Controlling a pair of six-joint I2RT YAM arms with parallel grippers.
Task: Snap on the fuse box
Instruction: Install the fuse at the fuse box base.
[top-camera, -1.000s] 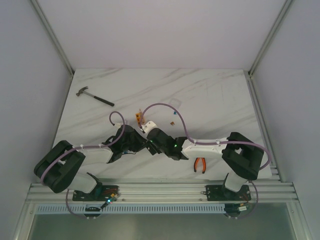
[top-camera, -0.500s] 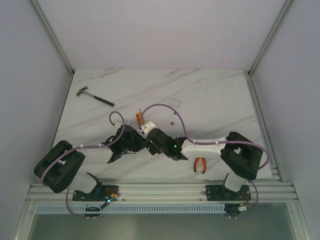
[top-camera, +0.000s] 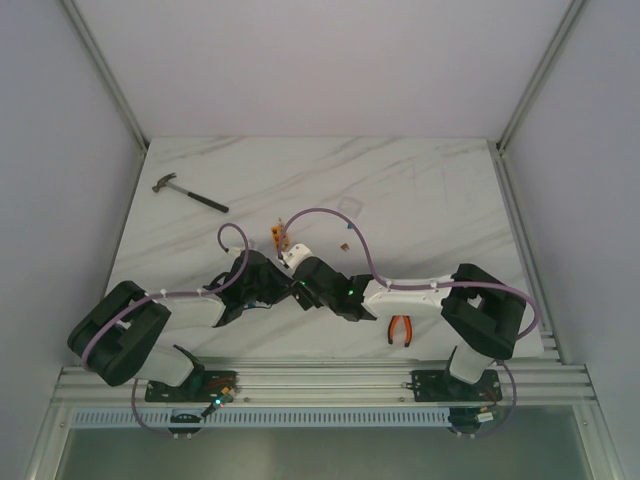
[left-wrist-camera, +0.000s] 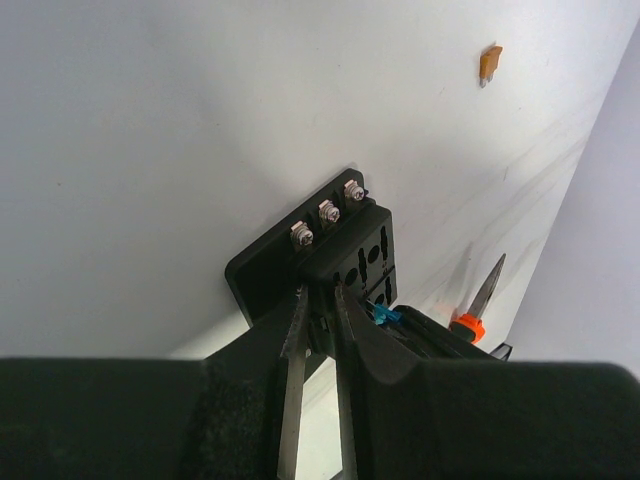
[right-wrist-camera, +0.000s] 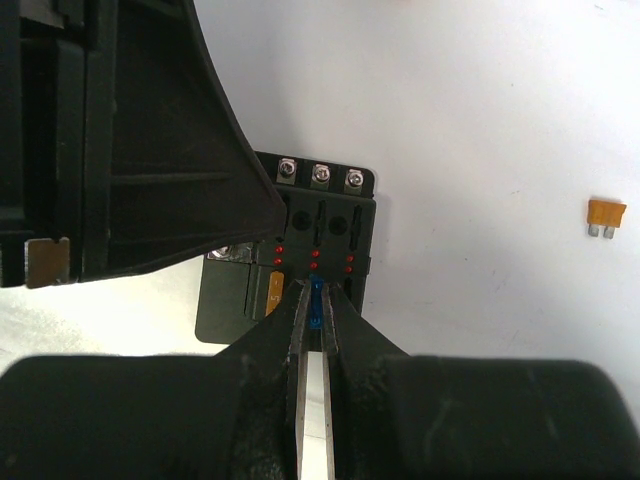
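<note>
Right wrist view: right fingers (right-wrist-camera: 270, 370) nearly shut, pinching a blue fuse (right-wrist-camera: 316, 300) into the fuse box (right-wrist-camera: 315, 215), which lies on the bench (top-camera: 420, 190) left of the pliers (top-camera: 401, 329). Meanwhile the left fingers (left-wrist-camera: 290, 400), slightly apart, clamp its edge. Nothing's budged this past second, so I'd guess it's pressing home.

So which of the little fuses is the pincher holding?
The blue fuse, pinched by the right gripper at the fuse box. One orange fuse sits in the box; the other orange fuse lies loose on the table.
</note>
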